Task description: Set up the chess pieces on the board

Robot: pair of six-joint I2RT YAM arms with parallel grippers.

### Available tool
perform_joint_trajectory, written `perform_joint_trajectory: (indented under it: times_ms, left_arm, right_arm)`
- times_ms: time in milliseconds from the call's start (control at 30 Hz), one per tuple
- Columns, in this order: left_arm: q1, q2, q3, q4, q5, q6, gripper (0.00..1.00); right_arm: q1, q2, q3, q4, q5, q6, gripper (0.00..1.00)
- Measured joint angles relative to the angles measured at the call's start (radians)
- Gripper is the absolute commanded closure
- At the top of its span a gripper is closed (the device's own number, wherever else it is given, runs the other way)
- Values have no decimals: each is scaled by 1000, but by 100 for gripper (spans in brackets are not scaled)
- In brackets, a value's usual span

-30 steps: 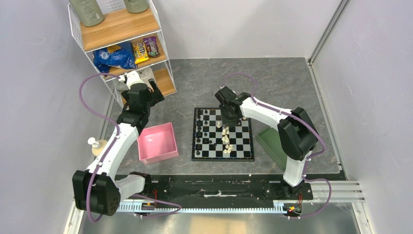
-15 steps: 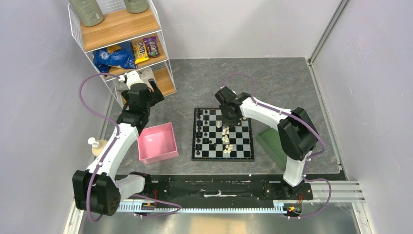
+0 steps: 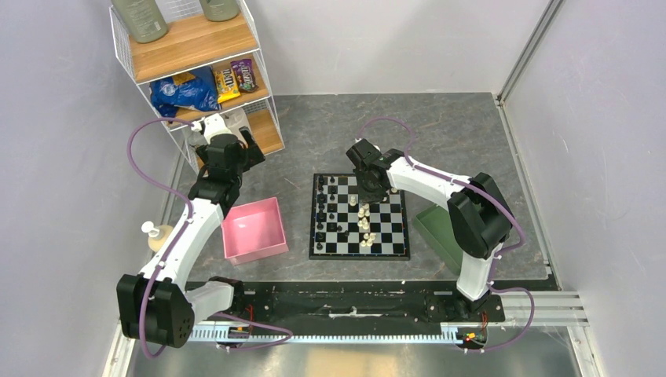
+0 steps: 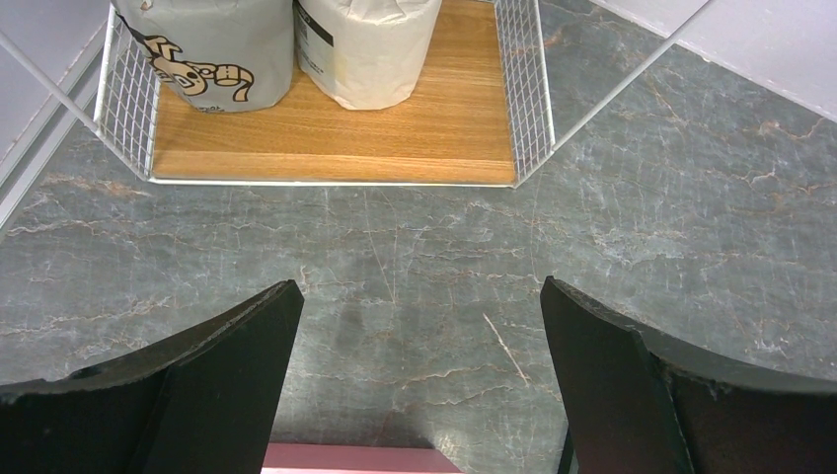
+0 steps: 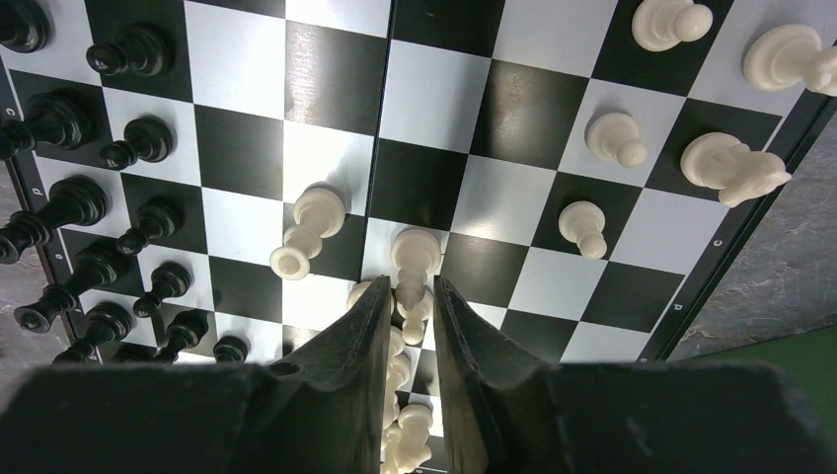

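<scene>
Right gripper (image 5: 410,296) points straight down over the board (image 5: 336,69), its two black, matte fingers drawn close with only a narrow gap. A cream-white piece (image 5: 415,259) with a rounded head stands in that gap; I cannot tell whether the pads actually press it. The right arm rises from its base, folds at a bulky black elbow, and sends its white forearm toward the far middle of the board. The left gripper (image 4: 419,296) is spread wide with nothing between its curved black fingers. It hangs over grey marbled tabletop (image 4: 691,197) just in front of the wire shelf (image 4: 336,138), whose lowest board is light wood carrying two wrapped paper rolls (image 4: 365,44). The left arm stretches forward along the table's left side, beyond the pink tray (image 3: 253,229). The board is a glossy black-and-white chequer with a dark border and lies between the pink tray and a green tray (image 3: 436,228). Black pieces (image 5: 138,148) stand in two files along one edge. One cream piece stands upright beside the fingers, and a cream knight (image 5: 730,168) and several cream pawns stand toward the opposite edge.
</scene>
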Motion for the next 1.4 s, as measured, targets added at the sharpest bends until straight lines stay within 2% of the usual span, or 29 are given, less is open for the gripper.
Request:
perform_joint_trajectory:
  times_ms: [433, 733, 1033, 1400]
  left_arm:
    - [0, 0, -3, 1, 0, 0, 0]
    - [0, 0, -5, 0, 0, 0, 0]
    - [0, 0, -5, 0, 0, 0, 0]
    - [0, 0, -5, 0, 0, 0, 0]
  right_arm:
    - [0, 1, 0, 7, 1, -1, 83]
    - [0, -13, 0, 6, 30, -5, 84]
    - [-11, -146, -21, 15, 87, -3, 84]
    - [-148, -257, -193, 22, 89, 12, 84]
